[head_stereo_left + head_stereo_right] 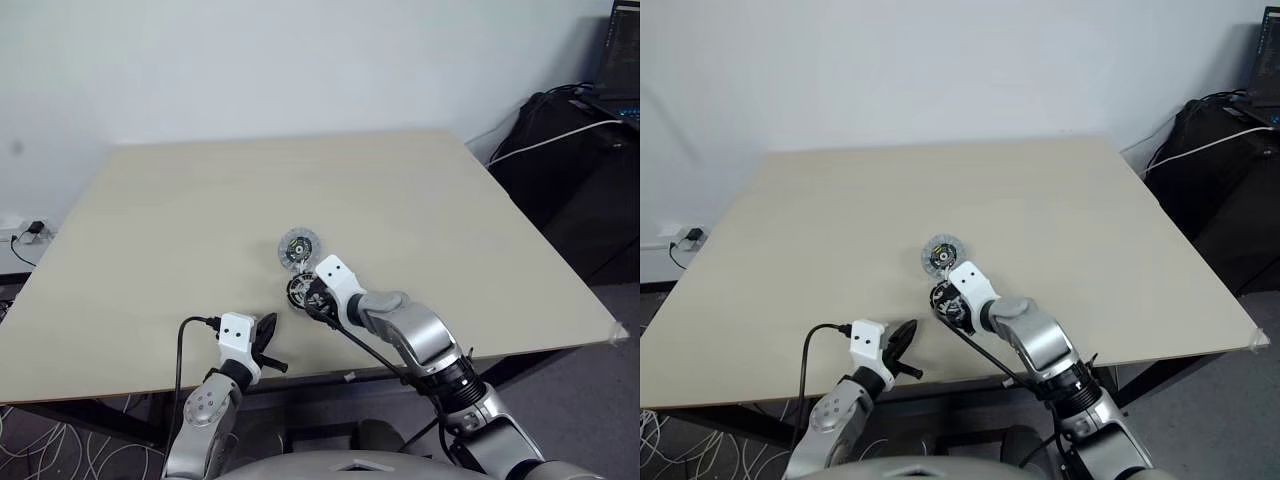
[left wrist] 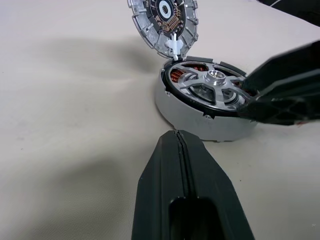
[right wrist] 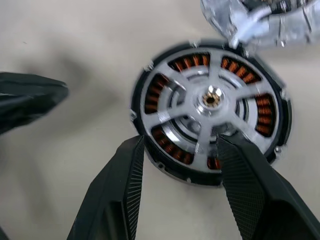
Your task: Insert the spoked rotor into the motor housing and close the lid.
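Spoked rotor (image 3: 212,102) (seated in housing) just beyond right jaws.

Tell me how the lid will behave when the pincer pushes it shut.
The lid looks like ribbed clear plastic, so probably stiff rather than bendy. It stands tilted up at the motor housing edge, so a nudge would likely tip it over. Its circuit part at the centre may be fragile; pushing the rim seems safer.
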